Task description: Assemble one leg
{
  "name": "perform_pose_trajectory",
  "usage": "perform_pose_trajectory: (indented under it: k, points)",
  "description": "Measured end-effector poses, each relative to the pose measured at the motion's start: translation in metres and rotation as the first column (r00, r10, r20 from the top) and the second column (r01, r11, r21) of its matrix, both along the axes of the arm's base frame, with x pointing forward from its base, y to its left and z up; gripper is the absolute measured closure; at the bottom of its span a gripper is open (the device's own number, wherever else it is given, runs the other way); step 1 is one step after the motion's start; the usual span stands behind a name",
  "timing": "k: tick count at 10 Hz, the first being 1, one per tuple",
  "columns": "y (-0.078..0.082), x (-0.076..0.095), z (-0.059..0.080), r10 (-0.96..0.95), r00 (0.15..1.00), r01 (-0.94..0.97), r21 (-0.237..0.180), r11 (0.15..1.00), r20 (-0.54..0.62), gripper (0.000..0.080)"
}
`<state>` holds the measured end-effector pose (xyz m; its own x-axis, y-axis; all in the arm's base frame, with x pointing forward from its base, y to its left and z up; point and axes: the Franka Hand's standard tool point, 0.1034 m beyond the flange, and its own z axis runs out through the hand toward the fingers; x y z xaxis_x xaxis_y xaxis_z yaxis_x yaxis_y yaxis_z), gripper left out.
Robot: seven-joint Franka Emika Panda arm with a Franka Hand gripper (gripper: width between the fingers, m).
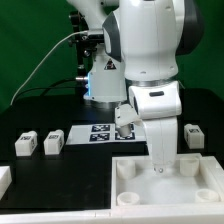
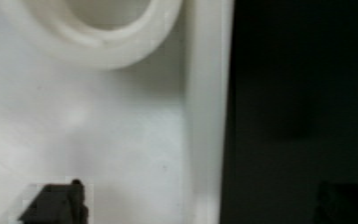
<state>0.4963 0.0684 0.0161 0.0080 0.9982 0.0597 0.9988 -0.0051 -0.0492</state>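
The large white tray-like piece (image 1: 195,190) lies at the front on the exterior view's right. My gripper (image 1: 158,168) points straight down at its far edge. In the wrist view the gripper (image 2: 199,205) is open: one fingertip (image 2: 55,202) is over the white piece (image 2: 105,120), the other over the black table, with the piece's rim between them. A round corner hole (image 2: 105,25) lies ahead. Two legs (image 1: 25,144) (image 1: 53,142) stand on the exterior view's left and a third leg (image 1: 193,135) on its right. None is held.
The marker board (image 1: 100,131) lies behind the tray-like piece. A small tagged white block (image 1: 125,118) shows beside my wrist. Another white part (image 1: 4,181) sits at the front left edge. The robot base (image 1: 100,80) stands at the back.
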Motion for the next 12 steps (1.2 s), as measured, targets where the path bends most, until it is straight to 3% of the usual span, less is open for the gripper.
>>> perform_pose_trajectory:
  k: [2,3,5,6,7,9,11,12]
  points:
    - [-0.001,0.0,0.002,-0.009,1.0,0.009,-0.001,1.0,0.003,0.0151]
    - [-0.002,0.0,0.012,-0.05,0.999,0.05,-0.007,0.999,0.014,0.0151]
    - [0.009,-0.019,0.029,-0.155,0.988,0.156,-0.016,0.988,0.018,0.0151]
    - [0.018,-0.027,0.032,-0.301,0.954,0.301,-0.009,0.954,0.013,0.0151]
    - [0.03,-0.035,0.032,-0.488,0.873,0.488,-0.001,0.873,-0.02,0.0151]
    - [0.061,-0.041,0.035,-0.806,0.585,0.809,-0.011,0.588,-0.092,0.0151]
    - [0.081,-0.036,0.04,-0.932,0.346,0.935,-0.042,0.352,-0.11,0.0151]
    - [0.087,-0.034,0.041,-0.952,0.285,0.955,-0.05,0.292,-0.113,0.0151]
